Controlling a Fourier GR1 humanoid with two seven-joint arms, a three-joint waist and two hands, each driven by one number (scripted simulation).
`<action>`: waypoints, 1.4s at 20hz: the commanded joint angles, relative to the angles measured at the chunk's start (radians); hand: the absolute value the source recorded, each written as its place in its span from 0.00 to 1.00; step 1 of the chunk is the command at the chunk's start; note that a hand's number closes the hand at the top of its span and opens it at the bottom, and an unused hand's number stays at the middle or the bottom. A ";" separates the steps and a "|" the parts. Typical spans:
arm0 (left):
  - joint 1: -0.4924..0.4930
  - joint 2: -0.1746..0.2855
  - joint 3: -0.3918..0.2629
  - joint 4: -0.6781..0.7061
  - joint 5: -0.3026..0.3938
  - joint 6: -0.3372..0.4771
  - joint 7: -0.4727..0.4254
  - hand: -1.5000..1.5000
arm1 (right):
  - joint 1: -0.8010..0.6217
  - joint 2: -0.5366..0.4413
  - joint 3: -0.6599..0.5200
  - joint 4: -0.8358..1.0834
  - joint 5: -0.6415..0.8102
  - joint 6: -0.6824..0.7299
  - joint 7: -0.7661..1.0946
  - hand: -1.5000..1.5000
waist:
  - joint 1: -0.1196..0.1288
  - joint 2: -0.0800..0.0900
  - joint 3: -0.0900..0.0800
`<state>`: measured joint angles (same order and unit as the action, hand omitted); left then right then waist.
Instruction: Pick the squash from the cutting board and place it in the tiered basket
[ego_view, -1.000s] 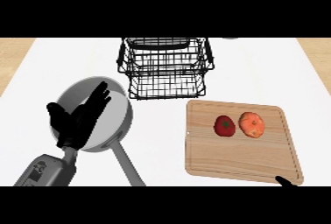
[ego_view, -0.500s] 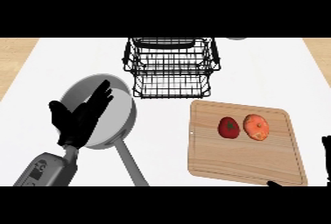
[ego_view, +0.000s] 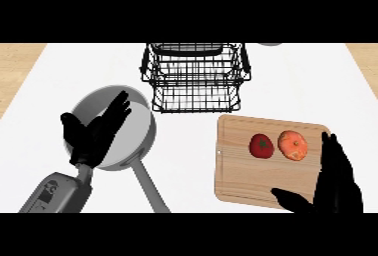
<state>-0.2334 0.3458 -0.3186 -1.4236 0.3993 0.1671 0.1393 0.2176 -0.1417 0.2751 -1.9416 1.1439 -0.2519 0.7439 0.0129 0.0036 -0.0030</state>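
White counter (ego_view: 310, 85), tan wood (ego_view: 21, 55) at far corners, cutting board (ego_view: 244, 175) front-R

Orange squash (ego_view: 294, 145) lies on the cutting board (ego_view: 244, 182) (right side).

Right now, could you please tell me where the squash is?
In the head view the orange squash lies on the cutting board at the right, between a red vegetable and the open right hand.
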 joint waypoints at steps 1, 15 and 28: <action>0.071 0.010 -0.006 -0.088 -0.015 -0.005 0.008 0.50 | -0.113 0.122 0.079 0.083 0.165 0.088 0.175 0.00 | 0.003 -0.004 0.002; 0.054 -0.104 0.107 -0.017 -0.126 -0.097 0.001 0.50 | -0.144 0.129 -0.037 0.307 0.125 -0.040 0.085 0.00 | -0.013 -0.004 0.003; 0.076 -0.168 0.181 -0.040 -0.213 -0.150 0.042 0.50 | -0.116 0.081 -0.123 0.317 0.054 -0.087 -0.020 0.00 | -0.015 -0.004 0.003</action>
<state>-0.1729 0.2054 -0.1490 -1.4636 0.2254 0.0274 0.1965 0.1044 -0.0484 0.1700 -1.5938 1.2224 -0.3627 0.7433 -0.0014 -0.0007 -0.0005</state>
